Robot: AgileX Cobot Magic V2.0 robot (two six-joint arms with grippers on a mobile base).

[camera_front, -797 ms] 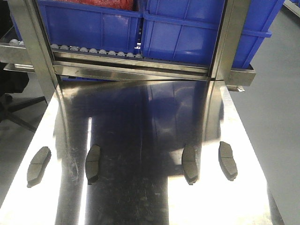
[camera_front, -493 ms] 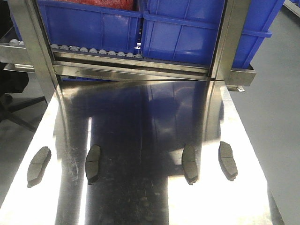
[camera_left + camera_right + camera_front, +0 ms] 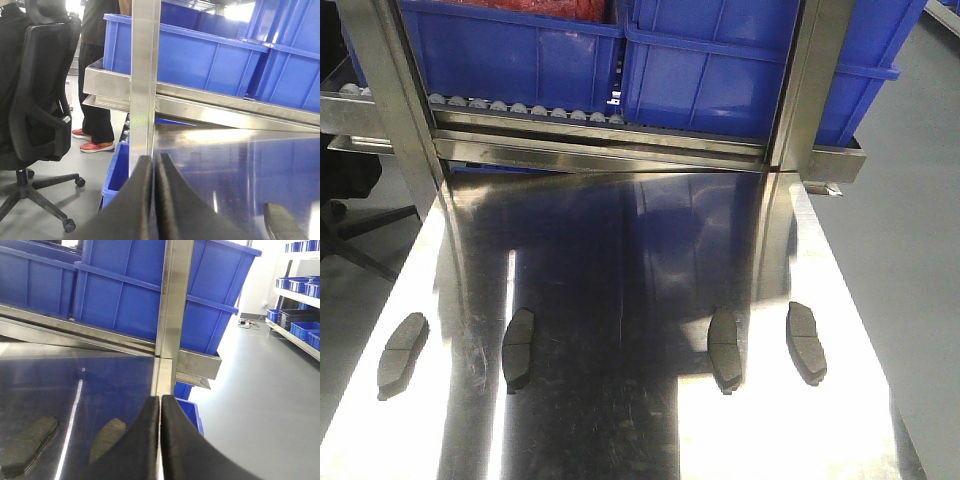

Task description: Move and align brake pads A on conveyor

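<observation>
Big blue bins (image 3: pixel 510 50) sit on a metal rack (image 3: pixel 600 150) behind the shiny counter (image 3: pixel 620 260). The floor (image 3: pixel 260 390) is grey. A black chair (image 3: pixel 40 85) stands near a person's red shoes (image 3: pixel 95 146).

— What carries everything here?

— A polished steel surface (image 3: pixel 620 250), mirror-bright, with glare streaks and blue reflections running across it.

— And what lies on it?

— Four brake pads A (image 3: pixel 724 340), lying flat in a loose row, none touching another. Reckoned from the middle of the front view, the leftmost pad (image 3: pixel 402 352) sits at 8 o'clock, near the surface's left edge. The second pad (image 3: pixel 518 347) is at 7, the third pad (image 3: pixel 726 356) at 5 and the rightmost pad (image 3: pixel 806 341) at 4.

— How do they point?

— Lengthwise, roughly 12 to 6. The leftmost leans its far end toward 1, the rightmost toward 11. The widest gap is between the second and third. A groove crosses the rightmost pad's middle.
</observation>
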